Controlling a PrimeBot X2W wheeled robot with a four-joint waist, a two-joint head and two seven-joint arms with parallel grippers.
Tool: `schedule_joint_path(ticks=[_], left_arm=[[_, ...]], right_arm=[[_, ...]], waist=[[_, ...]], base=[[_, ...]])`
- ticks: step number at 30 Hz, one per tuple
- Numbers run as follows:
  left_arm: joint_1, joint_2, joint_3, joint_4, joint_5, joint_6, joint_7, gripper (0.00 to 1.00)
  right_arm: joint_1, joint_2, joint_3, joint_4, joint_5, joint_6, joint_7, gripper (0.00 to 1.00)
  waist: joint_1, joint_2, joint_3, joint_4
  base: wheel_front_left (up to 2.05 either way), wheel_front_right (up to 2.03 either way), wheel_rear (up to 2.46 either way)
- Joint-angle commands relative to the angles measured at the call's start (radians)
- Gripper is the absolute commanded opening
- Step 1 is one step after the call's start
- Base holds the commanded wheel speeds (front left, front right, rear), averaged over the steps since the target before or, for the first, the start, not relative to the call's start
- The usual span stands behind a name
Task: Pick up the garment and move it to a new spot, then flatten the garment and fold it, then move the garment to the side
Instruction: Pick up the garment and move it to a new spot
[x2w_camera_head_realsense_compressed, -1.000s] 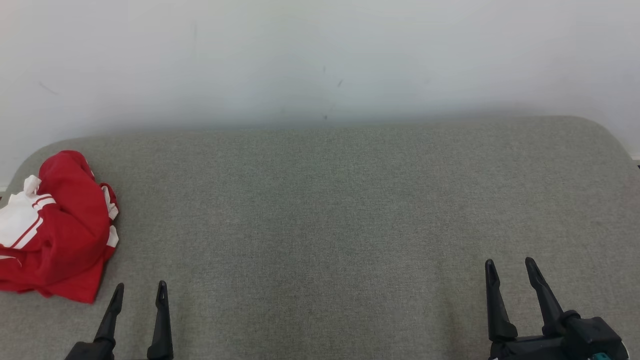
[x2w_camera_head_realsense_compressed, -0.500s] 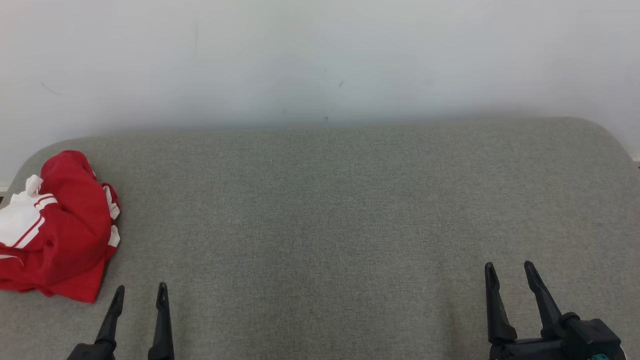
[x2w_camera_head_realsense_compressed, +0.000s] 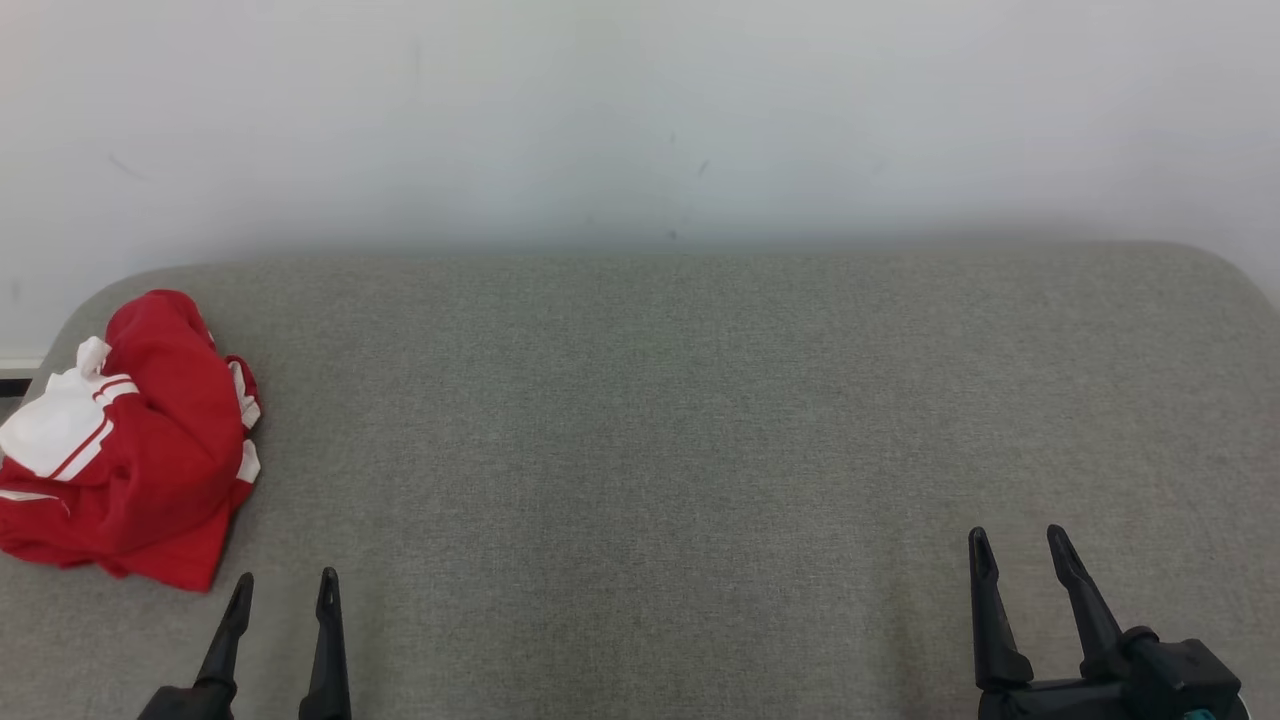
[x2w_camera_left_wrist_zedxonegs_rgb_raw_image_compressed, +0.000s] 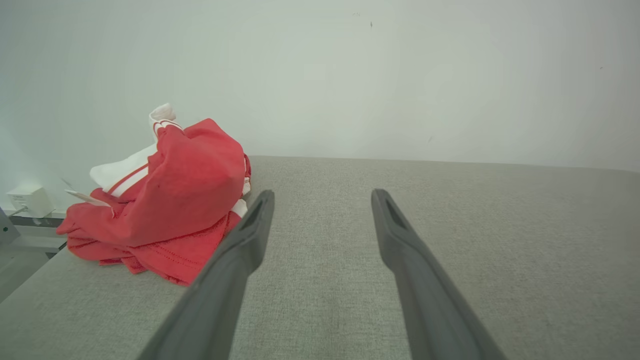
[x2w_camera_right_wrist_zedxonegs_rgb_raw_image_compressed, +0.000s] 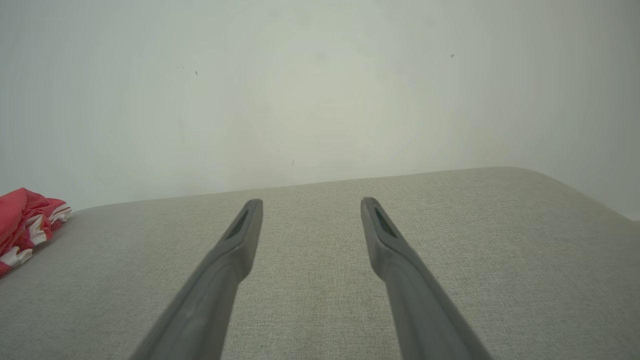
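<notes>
A crumpled red garment (x2w_camera_head_realsense_compressed: 140, 450) with white panels and stripes lies bunched at the far left of the grey padded surface (x2w_camera_head_realsense_compressed: 680, 420). In the left wrist view the garment (x2w_camera_left_wrist_zedxonegs_rgb_raw_image_compressed: 175, 200) sits ahead and to the left of my fingers. My left gripper (x2w_camera_head_realsense_compressed: 284, 585) is open and empty near the front edge, just right of and nearer than the garment. At the lower right my right gripper (x2w_camera_head_realsense_compressed: 1015, 540) stands open and empty, far from the cloth. The right wrist view catches the garment (x2w_camera_right_wrist_zedxonegs_rgb_raw_image_compressed: 25, 225) at its left edge.
A pale wall (x2w_camera_head_realsense_compressed: 640, 120) rises behind the grey surface. The surface has rounded far corners at left and right. A small white box (x2w_camera_left_wrist_zedxonegs_rgb_raw_image_compressed: 27, 200) stands on a ledge beyond the left edge in the left wrist view.
The whole head view has shifted slightly, so the camera has turned a little to the left. The garment and both grippers have kept their places and both stay open.
</notes>
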Motion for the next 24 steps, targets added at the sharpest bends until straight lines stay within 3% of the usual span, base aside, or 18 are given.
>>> schedule_joint_path(ticks=[1, 24], left_arm=[[-0.003, 0.007, 0.002, 0.005, -0.003, 0.0, -0.004, 1.0], [-0.015, -0.004, 0.019, 0.023, -0.001, 0.024, -0.004, 1.0]], right_arm=[[0.012, -0.002, 0.002, 0.001, 0.004, -0.002, -0.001, 1.0], [0.004, -0.002, 0.013, 0.008, 0.006, -0.002, -0.001, 1.0]], waist=[[0.0, -0.0001, 0.003, 0.018], [0.0, -0.0001, 0.043, 0.32]], base=[[0.0, 0.0, 0.0], [0.0, 0.0, 0.0]])
